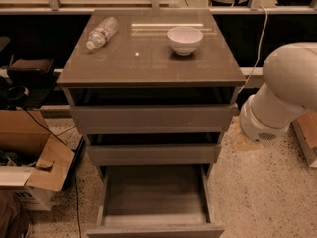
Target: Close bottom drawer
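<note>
The hand was only partly in view, so I could not tell its state; the bottom drawer (154, 195) stood pulled out, lower and left of the white arm (282, 98), its sliding axis running into the cabinet (153, 118).

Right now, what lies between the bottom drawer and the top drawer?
Only the middle drawer, above the bottom drawer, in the camera view. Claw partly in frame.

No text, label or number can be read; the dark print on the cardboard box (29, 200) cannot be made out. The pincer lies partly in view at the white arm's lower end.
</note>
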`<action>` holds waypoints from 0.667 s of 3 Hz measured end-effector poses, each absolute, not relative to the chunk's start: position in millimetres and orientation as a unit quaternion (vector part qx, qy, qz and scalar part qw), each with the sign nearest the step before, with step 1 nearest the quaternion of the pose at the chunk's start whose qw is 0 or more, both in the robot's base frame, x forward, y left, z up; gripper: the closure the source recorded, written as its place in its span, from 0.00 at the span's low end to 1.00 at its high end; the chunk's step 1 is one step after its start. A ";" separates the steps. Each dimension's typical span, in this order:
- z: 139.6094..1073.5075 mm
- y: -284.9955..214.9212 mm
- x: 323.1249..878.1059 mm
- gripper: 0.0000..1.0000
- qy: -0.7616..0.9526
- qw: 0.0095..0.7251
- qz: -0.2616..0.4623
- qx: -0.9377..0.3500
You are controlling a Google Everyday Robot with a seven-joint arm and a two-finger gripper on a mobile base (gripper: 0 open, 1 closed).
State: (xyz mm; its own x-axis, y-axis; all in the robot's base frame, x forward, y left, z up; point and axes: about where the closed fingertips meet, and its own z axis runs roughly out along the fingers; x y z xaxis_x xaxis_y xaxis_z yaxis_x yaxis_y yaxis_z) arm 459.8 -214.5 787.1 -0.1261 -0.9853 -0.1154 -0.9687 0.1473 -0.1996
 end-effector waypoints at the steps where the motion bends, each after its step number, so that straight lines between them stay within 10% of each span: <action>1: 742.8 -219.0 459.2 1.00 0.748 0.104 -0.023 -0.655; 2: 690.4 -227.0 471.4 1.00 0.758 0.115 0.009 -0.642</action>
State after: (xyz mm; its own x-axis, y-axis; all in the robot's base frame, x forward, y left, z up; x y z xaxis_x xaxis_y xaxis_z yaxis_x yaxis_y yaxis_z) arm 471.4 -227.0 690.4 -0.1488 -0.9710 -0.1869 -0.9754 0.1752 -0.1338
